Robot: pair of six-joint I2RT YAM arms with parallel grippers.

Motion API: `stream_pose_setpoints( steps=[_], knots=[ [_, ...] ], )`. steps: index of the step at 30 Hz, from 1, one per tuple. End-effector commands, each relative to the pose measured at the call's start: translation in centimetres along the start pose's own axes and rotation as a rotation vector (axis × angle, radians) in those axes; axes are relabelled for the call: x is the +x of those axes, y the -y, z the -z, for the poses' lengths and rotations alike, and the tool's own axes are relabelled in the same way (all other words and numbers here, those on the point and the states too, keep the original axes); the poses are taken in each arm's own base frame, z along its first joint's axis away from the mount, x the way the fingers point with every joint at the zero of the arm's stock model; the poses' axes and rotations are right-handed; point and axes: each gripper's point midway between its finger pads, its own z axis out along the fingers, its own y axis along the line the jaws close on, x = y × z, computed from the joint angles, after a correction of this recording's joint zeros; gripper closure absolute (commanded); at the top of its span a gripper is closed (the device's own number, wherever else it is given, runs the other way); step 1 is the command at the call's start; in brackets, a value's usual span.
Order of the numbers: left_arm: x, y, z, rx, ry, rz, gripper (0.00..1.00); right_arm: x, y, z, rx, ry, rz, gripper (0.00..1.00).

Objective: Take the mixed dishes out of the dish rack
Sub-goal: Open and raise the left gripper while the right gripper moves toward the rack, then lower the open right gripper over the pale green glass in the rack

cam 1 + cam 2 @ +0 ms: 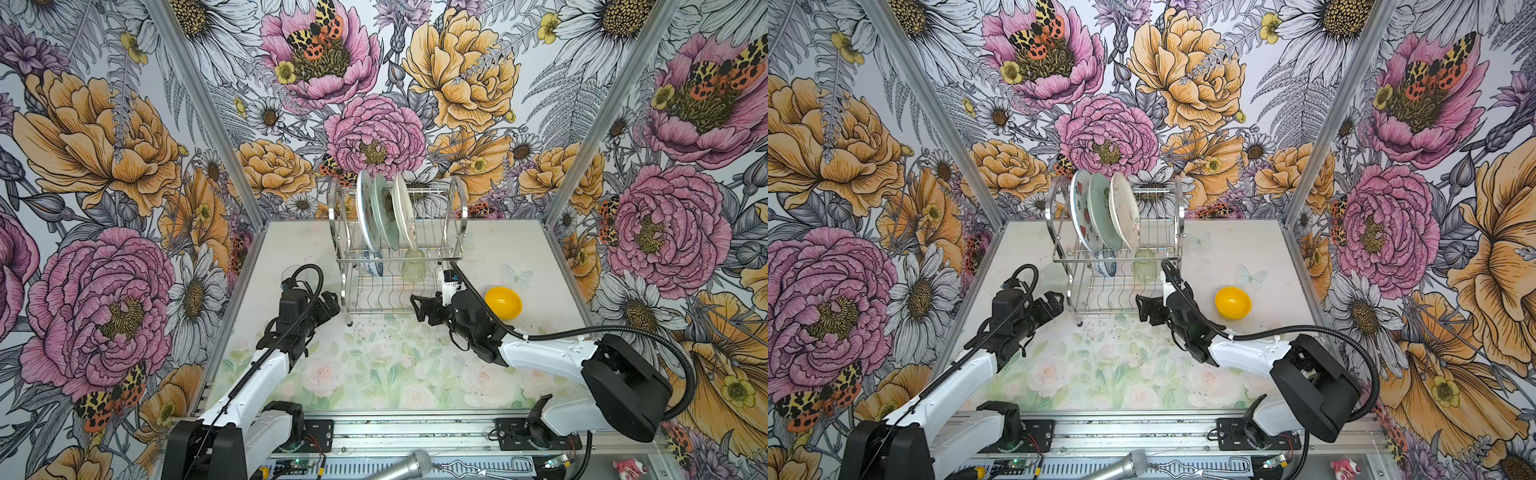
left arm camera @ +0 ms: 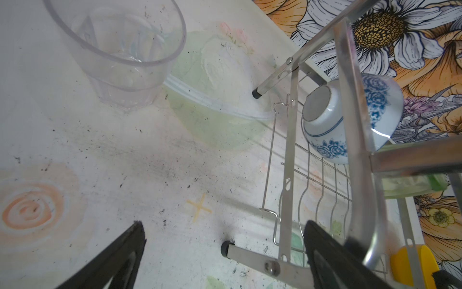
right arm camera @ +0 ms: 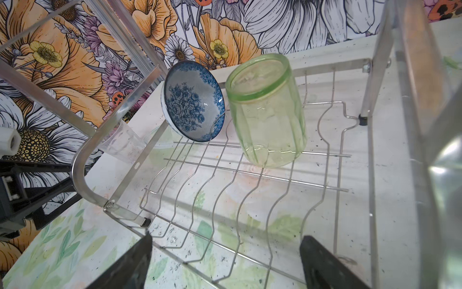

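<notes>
Jaws spread and empty, right gripper (image 3: 226, 236) faces dish rack's (image 3: 79, 162) lower tier, apparently for the green tumbler (image 3: 267, 117); left gripper (image 2: 225, 225) likewise released.

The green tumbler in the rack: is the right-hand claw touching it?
Apart. The right wrist view shows the open right gripper short of the green tumbler, with bare wires of the dish rack between them.

Shiny steel dish rack (image 3: 117, 113), glossy glazed blue-and-white bowl (image 3: 192, 105), translucent green tumbler (image 3: 270, 117)
</notes>
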Motion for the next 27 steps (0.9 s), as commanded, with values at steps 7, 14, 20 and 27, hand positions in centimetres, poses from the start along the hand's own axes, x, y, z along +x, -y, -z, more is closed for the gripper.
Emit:
stream_pose_setpoints(
  steps=[7,14,20,27],
  knots=[
    [0.0,0.0,0.8,0.017,0.033,-0.005,0.01,-2.0,-0.8,-1.8,0.003,0.074,0.051,0.06],
    [0.1,0.0,1.4,0.024,0.041,-0.009,0.01,-2.3,0.2,-3.5,0.074,0.100,0.065,0.06],
    [0.3,0.2,1.7,0.042,0.040,-0.023,0.01,-2.1,1.9,-5.0,0.158,0.144,0.063,0.05],
    [1.0,-0.1,2.0,0.050,0.037,-0.025,0.01,-1.8,3.4,-6.2,0.215,0.207,0.070,0.05]
  ],
)
